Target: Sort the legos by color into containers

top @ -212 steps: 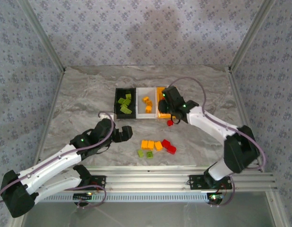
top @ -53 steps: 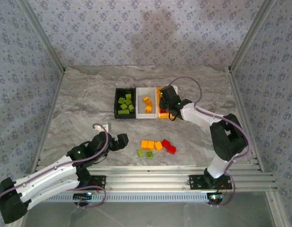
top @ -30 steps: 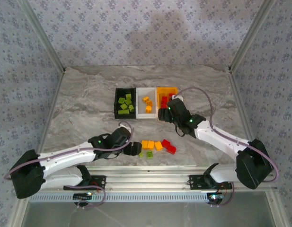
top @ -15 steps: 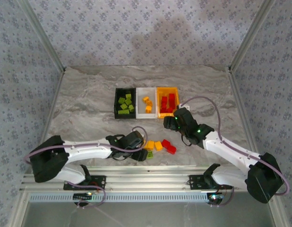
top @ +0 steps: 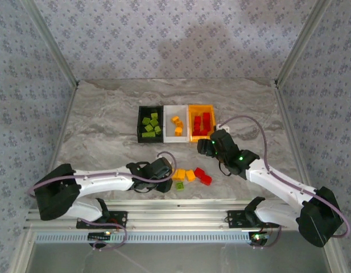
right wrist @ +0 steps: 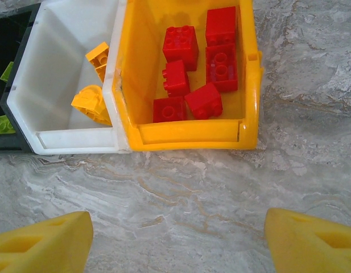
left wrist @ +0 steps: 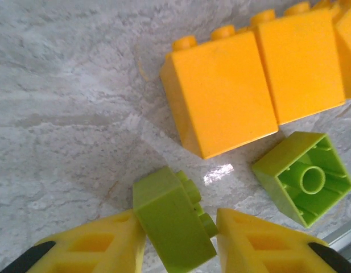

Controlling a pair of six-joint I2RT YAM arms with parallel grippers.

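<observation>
A grey, marble-veined stone-look counter (top: pixel 107 114) fills the middle. Pale blue-grey walls papered with a small flower print (top: pixel 164 40) close its back and both side edges. Slim silver metal struts (top: pixel 50 45) rise along the side walls. A ribbed aluminium rail (top: pixel 181 215) runs along the counter's near edge.

Grey marble tabletop (top: pixel 107 125), patterned wallpaper walls (top: pixel 175 34)

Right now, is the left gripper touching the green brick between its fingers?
Touching. Left wrist view: the green brick sits wedged against both yellow fingers of the left gripper.
</observation>
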